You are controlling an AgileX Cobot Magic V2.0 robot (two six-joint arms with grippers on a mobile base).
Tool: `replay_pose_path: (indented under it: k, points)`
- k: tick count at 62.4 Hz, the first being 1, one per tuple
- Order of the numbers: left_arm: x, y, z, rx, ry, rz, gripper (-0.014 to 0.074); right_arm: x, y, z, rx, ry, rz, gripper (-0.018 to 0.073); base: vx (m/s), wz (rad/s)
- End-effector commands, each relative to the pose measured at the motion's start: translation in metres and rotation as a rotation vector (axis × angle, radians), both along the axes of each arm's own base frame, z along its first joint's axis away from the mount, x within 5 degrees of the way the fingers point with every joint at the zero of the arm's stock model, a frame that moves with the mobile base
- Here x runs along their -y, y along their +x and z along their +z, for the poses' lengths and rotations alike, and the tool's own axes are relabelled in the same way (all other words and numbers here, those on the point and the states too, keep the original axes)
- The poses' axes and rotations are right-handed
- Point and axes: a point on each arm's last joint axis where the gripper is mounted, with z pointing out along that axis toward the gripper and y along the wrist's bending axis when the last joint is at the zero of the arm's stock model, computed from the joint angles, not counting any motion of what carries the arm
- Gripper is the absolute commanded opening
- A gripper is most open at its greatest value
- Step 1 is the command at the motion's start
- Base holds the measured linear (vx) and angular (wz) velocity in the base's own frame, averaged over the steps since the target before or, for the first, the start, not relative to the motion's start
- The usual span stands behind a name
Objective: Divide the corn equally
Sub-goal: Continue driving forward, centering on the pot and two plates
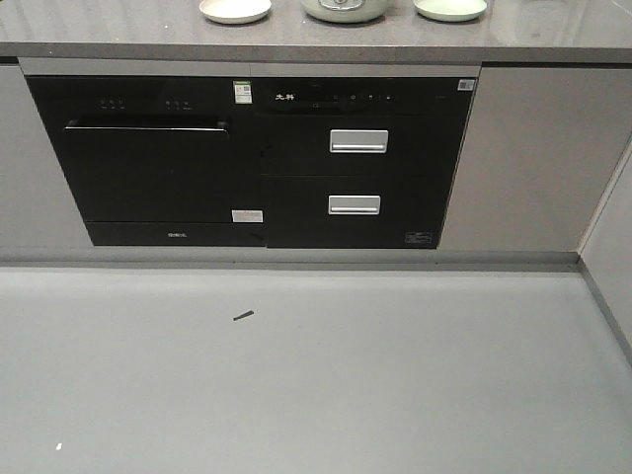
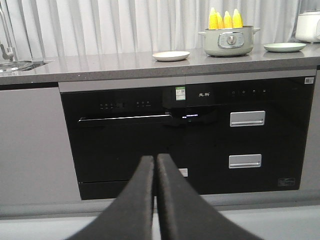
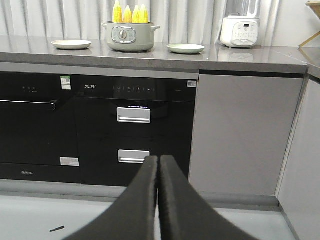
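Several yellow corn cobs (image 2: 224, 19) stand upright in a pale green pot (image 2: 229, 42) on the grey counter, also seen as corn (image 3: 130, 14) in the pot (image 3: 130, 36) from the right wrist. A cream plate (image 2: 171, 55) lies left of the pot and a pale green plate (image 2: 284, 47) right of it. My left gripper (image 2: 155, 161) is shut and empty, in front of the black cabinet, at about counter height. My right gripper (image 3: 158, 161) is likewise shut on nothing, at about counter height.
Black built-in appliances (image 1: 247, 163) with two drawer handles (image 1: 357, 141) fill the cabinet front under the counter (image 1: 296, 39). A white cooker (image 3: 240, 31) stands at the counter's right, a sink (image 2: 15, 65) at its left. Grey floor (image 1: 316, 375) with a small dark scrap (image 1: 243, 316).
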Motion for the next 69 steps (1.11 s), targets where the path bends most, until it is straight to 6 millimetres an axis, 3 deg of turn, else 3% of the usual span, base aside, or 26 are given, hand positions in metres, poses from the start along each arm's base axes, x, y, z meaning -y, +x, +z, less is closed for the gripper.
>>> replay_pose_path:
  k: [1, 69]
  points:
    - [-0.0008, -0.0015, 0.0067, 0.087, -0.013, 0.008, -0.0007, 0.0004, -0.0001, 0.0048, 0.077, -0.005, -0.006, -0.0004, 0.12, 0.02]
    - [-0.0008, -0.0015, 0.0067, 0.087, -0.013, 0.008, -0.0007, 0.0004, -0.0001, 0.0048, 0.077, -0.005, -0.006, -0.0004, 0.10, -0.01]
